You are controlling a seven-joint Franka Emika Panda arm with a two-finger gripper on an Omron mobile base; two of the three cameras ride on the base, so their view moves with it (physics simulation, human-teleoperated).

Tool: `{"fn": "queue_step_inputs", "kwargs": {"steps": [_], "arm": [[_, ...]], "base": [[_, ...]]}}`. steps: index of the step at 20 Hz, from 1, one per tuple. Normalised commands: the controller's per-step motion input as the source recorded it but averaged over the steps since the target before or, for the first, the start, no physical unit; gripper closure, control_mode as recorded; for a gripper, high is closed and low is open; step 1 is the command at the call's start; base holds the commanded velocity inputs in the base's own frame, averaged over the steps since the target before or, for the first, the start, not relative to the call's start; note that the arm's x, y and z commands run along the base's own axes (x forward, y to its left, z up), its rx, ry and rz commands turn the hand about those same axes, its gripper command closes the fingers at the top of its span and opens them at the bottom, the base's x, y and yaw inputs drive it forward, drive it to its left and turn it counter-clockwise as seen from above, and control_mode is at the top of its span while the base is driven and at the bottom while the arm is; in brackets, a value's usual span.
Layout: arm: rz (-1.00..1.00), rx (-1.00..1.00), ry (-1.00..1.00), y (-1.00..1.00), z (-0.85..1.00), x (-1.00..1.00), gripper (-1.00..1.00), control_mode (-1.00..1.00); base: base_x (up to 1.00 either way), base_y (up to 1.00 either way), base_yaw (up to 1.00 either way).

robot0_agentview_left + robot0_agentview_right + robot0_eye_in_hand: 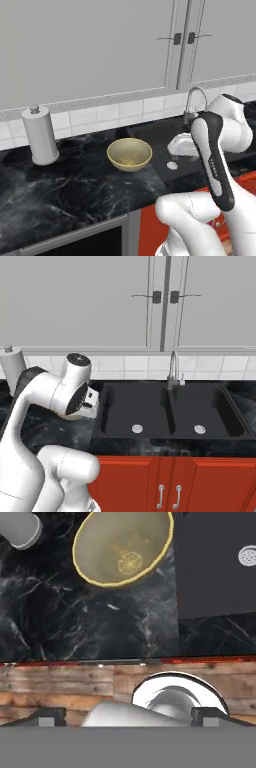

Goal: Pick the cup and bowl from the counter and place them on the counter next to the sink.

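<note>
The beige bowl (pixel 129 154) stands upright on the black marble counter (pixel 75 185), just left of the sink (pixel 155 132). In the hand view the bowl (pixel 122 547) lies at the top, with the sink (pixel 215 572) to its right. My gripper (pixel 129 717) is open and holds nothing, its two tips far apart. It hangs above the counter's front edge, clear of the bowl. In the right base view the arm covers most of the bowl (pixel 74 417). The cup is out of view.
A white paper towel roll (pixel 40 135) stands at the back left of the counter. The silver faucet (pixel 195 102) rises behind the sink. Red cabinet doors (pixel 175 481) sit below, and grey wall cabinets (pixel 100 45) hang above.
</note>
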Motion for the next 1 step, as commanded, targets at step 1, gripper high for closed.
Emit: {"fn": "queue_step_inputs", "kwargs": {"steps": [1], "arm": [[0.28, -0.09, -0.28, 0.00, 0.53, -0.48, -1.00, -1.00]], "base": [[0.00, 0.00, 0.00]]}}
